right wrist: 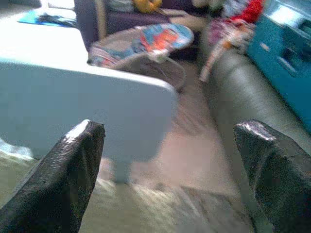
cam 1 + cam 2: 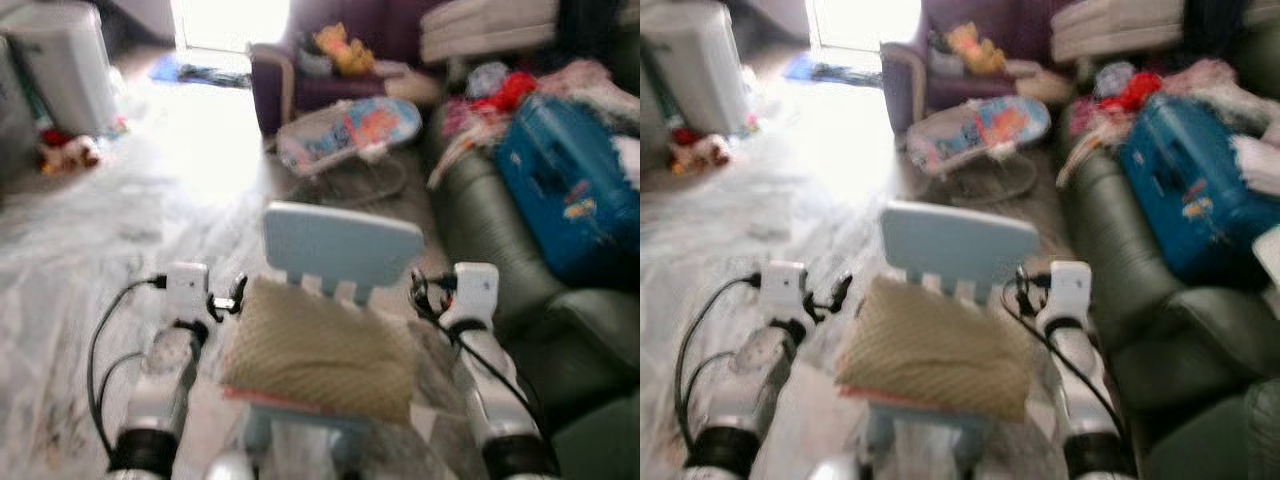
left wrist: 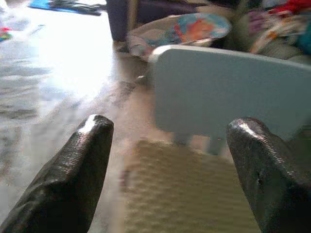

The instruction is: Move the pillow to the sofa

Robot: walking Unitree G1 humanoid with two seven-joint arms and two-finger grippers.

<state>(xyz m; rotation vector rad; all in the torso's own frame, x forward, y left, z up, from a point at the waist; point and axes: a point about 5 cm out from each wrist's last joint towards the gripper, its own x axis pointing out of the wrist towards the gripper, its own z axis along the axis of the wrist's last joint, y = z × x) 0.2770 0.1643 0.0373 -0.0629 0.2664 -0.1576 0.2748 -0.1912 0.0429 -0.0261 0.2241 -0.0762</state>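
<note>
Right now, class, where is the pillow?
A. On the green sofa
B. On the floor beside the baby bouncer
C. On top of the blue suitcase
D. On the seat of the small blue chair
D: the pillow lies on the seat of the blue chair, just in front of its backrest, between the left gripper and the right gripper, whose fingers are spread open; the sofa is off to the right.

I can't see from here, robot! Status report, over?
Left claw and right claw open, flanking the pillow. Pillow on a small blue chair. Sofa piled with a suitcase and clothes.
</note>
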